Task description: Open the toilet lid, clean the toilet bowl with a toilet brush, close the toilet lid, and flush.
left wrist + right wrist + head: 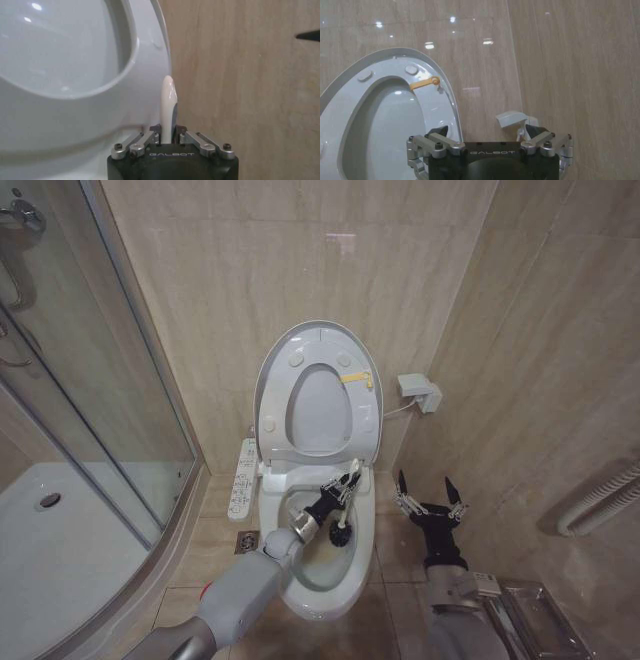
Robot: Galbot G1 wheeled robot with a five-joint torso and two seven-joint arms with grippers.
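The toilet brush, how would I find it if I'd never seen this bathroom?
Find the white toilet bowl with its lid up against the wall. Over the bowl, the left gripper is shut on the toilet brush. It's a slim white stick with a dark head pointing down into the bowl.

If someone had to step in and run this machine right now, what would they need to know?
Left gripper: shut on the toilet brush, held over the open toilet bowl, with the brush end inside it.
Right gripper: open, holding nothing, waiting beside the bowl on the robot's right.
Toilet lid: raised, leaning back against the wall together with the seat.
Done: lid opened, brush picked up and brought to the bowl.
Left: finish the scrubbing, put the brush away, lower the lid, flush. How much scrubbing has been done cannot be told from the pictures.
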